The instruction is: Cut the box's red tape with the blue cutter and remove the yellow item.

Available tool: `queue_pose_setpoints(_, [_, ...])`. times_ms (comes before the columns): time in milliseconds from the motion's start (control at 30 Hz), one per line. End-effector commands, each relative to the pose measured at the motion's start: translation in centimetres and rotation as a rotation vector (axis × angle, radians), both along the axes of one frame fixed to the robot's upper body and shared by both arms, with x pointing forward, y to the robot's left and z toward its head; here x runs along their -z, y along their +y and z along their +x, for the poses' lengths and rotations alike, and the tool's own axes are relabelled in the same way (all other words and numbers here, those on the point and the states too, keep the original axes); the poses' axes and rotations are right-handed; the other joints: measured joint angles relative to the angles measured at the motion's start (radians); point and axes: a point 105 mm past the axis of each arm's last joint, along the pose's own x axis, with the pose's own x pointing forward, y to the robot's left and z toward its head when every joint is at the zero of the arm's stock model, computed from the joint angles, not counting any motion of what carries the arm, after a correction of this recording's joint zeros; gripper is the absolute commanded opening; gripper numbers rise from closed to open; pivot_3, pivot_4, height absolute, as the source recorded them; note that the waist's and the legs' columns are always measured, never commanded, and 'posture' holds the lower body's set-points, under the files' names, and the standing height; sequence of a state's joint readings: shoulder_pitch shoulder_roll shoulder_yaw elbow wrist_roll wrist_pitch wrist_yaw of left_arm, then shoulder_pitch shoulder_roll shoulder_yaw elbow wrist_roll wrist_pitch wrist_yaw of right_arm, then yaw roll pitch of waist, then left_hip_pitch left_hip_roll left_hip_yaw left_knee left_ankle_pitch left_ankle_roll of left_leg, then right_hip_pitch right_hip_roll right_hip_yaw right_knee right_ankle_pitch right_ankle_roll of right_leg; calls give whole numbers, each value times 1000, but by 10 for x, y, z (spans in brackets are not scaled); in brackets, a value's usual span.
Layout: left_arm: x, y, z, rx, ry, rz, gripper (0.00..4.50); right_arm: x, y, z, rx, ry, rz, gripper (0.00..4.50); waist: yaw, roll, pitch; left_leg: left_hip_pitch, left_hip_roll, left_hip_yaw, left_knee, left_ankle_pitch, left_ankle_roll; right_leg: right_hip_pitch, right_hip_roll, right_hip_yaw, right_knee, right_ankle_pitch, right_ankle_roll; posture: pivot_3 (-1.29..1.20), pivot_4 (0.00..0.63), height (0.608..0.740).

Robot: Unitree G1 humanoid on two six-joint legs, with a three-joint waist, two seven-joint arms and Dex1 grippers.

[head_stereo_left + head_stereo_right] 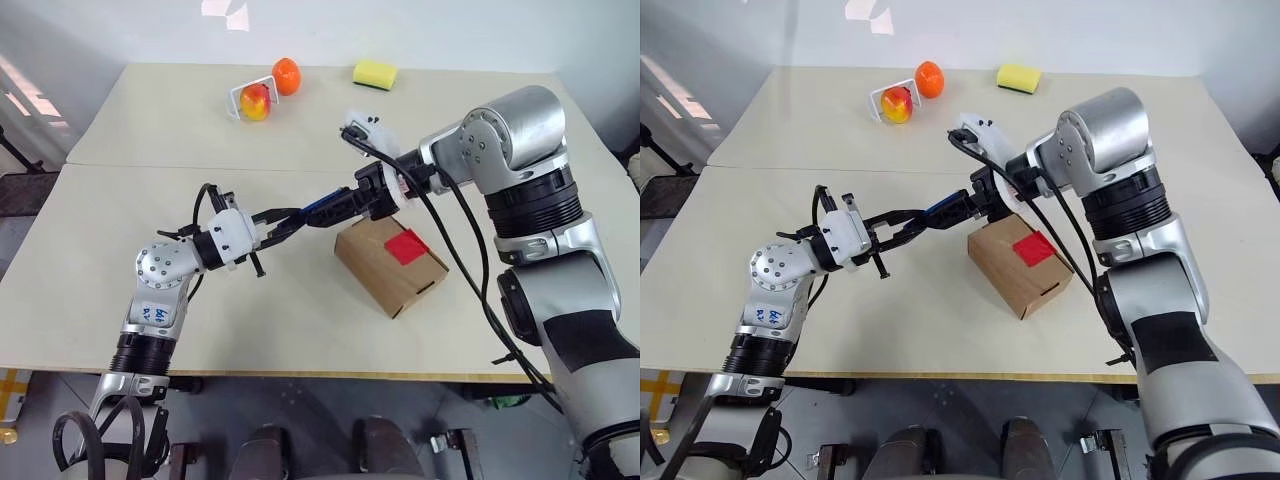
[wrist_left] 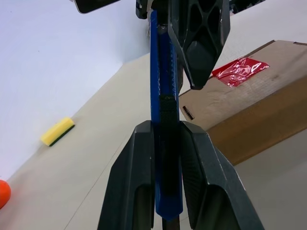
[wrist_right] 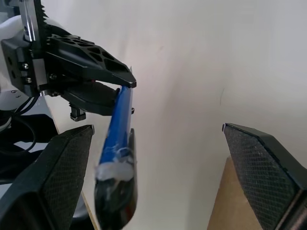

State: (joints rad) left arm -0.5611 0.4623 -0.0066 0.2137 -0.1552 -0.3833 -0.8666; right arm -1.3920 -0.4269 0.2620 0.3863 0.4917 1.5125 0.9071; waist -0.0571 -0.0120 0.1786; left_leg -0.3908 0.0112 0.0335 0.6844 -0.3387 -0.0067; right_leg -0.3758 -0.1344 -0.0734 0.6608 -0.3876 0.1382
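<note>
1. L gripper (image 1: 283, 225) clamped on the cutter (image 1: 322, 207); holds it by one end, above the desk (image 1: 150, 290), cutter running toward the R gripper (image 1: 372, 196).
2. R gripper fingers wide apart, not clamped on anything; in R wrist view the cutter's far end sits in the gap, close by one finger (image 3: 53, 182); contact can't be told.
3. In L wrist view both L fingers (image 2: 132, 182) press the cutter's sides; a R finger lies just beside the cutter's far part.
4. Box (image 1: 385, 270) on the desk, near front edge, below and just right of the R gripper; flaps down; lies at an angle to the desk edge.
5. Tape (image 1: 405, 245) on box top, toward its right end; looks uncut.
6. Cutter is up over the box's left end, not touching the tape.
7. Far side of desk: orange fruit (image 1: 286, 75); red-yellow fruit (image 1: 255, 101) in a white holder (image 1: 238, 98), just beside it; sponge (image 1: 375, 73) well to the right of those.
</note>
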Motion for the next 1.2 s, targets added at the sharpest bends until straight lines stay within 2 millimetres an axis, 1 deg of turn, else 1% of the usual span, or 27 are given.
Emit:
queue_pose_setpoints(33, [-8, -1, -4, 10, -35, -25, 413, -24, 6, -2, -19, -44, 73, 4477, 0, 0, 0, 0, 0, 0, 0, 0, 0, 0, 0, 0, 0, 0, 0, 0, 150, 740])
queue_pose_setpoints(133, [-7, -1, -5, 10, -33, -24, 413, -27, 5, -1, -12, -50, 86, 4477, 0, 0, 0, 0, 0, 0, 0, 0, 0, 0, 0, -1, 0, 0, 0, 0, 150, 740])
queue_pose_setpoints(233, [-7, -1, -6, 7, -32, -24, 413, -23, 3, 0, -6, -49, 79, 3871, 0, 0, 0, 0, 0, 0, 0, 0, 0, 0, 0, -1, 0, 0, 0, 0, 150, 740])
queue_pose_setpoints(367, [-7, 0, -5, 1, -30, -27, 413, -18, 1, -1, -2, -33, 60, 2617, 0, 0, 0, 0, 0, 0, 0, 0, 0, 0, 0, -1, 0, 0, 0, 0, 150, 740])
queue_pose_setpoints(433, [-7, 0, -4, -2, -31, -29, 413, -17, 1, -1, -1, -31, 61, 1953, 0, 0, 0, 0, 0, 0, 0, 0, 0, 0, 0, -1, 0, 0, 0, 0, 150, 740])
queue_pose_setpoints(467, [-8, 0, -4, -4, -31, -30, 413, -18, 1, -1, 0, -30, 63, 1506, 0, 0, 0, 0, 0, 0, 0, 0, 0, 0, 0, -1, 0, 0, 0, 0, 150, 740])
queue_pose_setpoints(500, [-8, 1, -4, -6, -30, -34, 413, -18, 0, -1, 0, -29, 64, 1264, 0, 0, 0, 0, 0, 0, 0, 0, 0, 0, 0, -1, 0, 0, 0, 0, 150, 740])
queue_pose_setpoints(567, [-9, 2, -3, -14, -29, -43, 413, -16, -1, -1, 0, -29, 59, 512, 0, 0, 0, 0, 0, 0, 0, 0, 0, 0, 0, -1, 0, 0, 0, 0, 150, 740])
queue_pose_setpoints(600, [-10, 2, -2, -19, -27, -47, 413, -15, -2, -1, -1, -30, 58, 236, 0, 0, 0, 0, 0, 0, 0, 0, 0, 0, 0, -1, 0, 0, 0, 0, 150, 740])
queue_pose_setpoints(633, [-10, 2, -1, -22, -25, -49, 413, -15, -2, -1, -2, -31, 58, 161, 0, 0, 0, 0, 0, 0, 0, 0, 0, 0, 0, -1, 0, 0, 0, 0, 150, 740])
queue_pose_setpoints(700, [-10, 3, 0, -29, -20, -50, 413, -16, -2, -1, -5, -39, 63, 166, 0, 0, 0, 0, 0, 0, 0, 0, 0, 0, 0, -1, 0, 0, 0, 0, 150, 740])
queue_pose_setpoints(733, [-9, 5, 3, -41, 12, -61, 413, -17, -2, -1, -4, -45, 65, 166, 0, 0, 0, 0, 0, 0, 0, 0, 0, 0, 0, -1, 0, 0, 0, 0, 150, 740])
queue_pose_setpoints(800, [-8, 7, 7, -60, 63, -79, 1124, -20, -3, -1, -1, -62, 70, 166, 0, 0, 0, 0, 0, 0, 0, 0, 0, 0, 0, -1, 0, 0, 0, 0, 150, 740])
queue_pose_setpoints(933, [-8, 11, 11, -98, 158, -105, 2281, -31, -6, 0, 8, -102, 85, 166, 0, 0, 0, 0, 0, -1, 0, 0, 0, 1, 0, -1, 0, 0, 0, 0, 150, 740])
queue_pose_setpoints(1033, [-15, 16, 12, -117, 192, -146, 3141, -36, -11, 3, 26, -135, 92, 166, -1, 0, 0, 0, 0, -1, 0, 0, 0, 1, 0, -1, 0, 0, 0, 0, 150, 740])
queue_pose_setpoints(1067, [-19, 21, 13, -136, 196, -166, 3480, -38, -14, 4, 38, -146, 93, 166, -1, 0, 0, 0, 0, -1, 0, 0, 0, 1, 0, -1, 0, 0, 0, 0, 150, 740])
queue_pose_setpoints(1167, [-25, 45, 11, -187, 278, -251, 4372, -47, -25, 9, 82, -193, 115, 166, 0, 0, 0, 0, 0, -1, 0, 0, 0, 1, 0, -1, 0, 0, 0, 0, 150, 740])
queue_pose_setpoints(1200, [-24, 56, 8, -204, 310, -276, 4500, -51, -29, 10, 93, -209, 125, 166, -1, 0, 0, 0, 0, -1, 0, 0, 0, 1, 0, -1, 0, 0, 0, 0, 150, 740])
